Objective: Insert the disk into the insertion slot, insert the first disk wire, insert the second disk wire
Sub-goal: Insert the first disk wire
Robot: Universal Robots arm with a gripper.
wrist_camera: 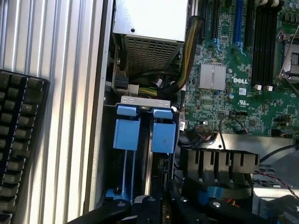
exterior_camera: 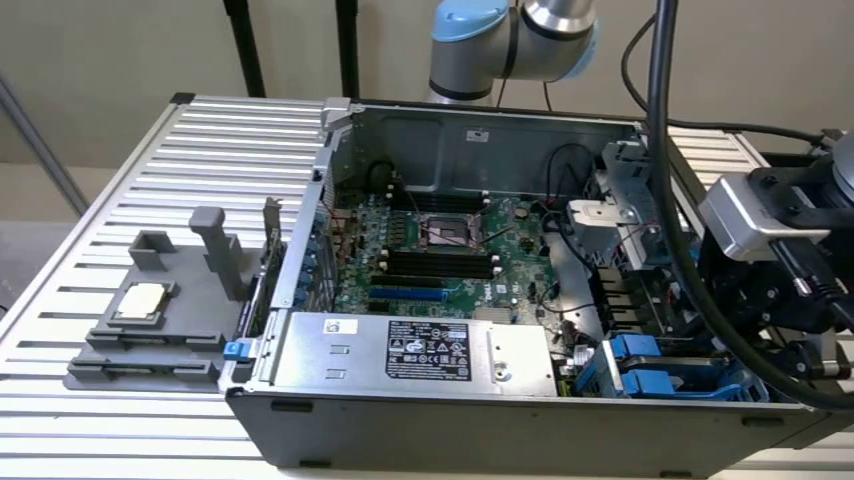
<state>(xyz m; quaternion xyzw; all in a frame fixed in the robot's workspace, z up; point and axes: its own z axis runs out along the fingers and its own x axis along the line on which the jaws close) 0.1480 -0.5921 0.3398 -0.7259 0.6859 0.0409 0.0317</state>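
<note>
Gripper (wrist_camera: 152, 207) at drive bay (wrist_camera: 147, 149), mostly cut off; whether it grips anything, cannot tell. Two blue tabs (wrist_camera: 126, 133) side by side inside.

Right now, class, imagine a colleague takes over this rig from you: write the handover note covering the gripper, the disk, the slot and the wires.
Gripper: hangs directly over the drive bay, to the exterior view's right of the power supply.
Things: blue caddy ends stand side by side in the insertion slot, next to the motherboard. The disk's silver body and label cannot be made out.
Done: whether the disk is fully seated cannot be told.
Left: no disk wire can be seen plugged in, so count both as open.
</note>
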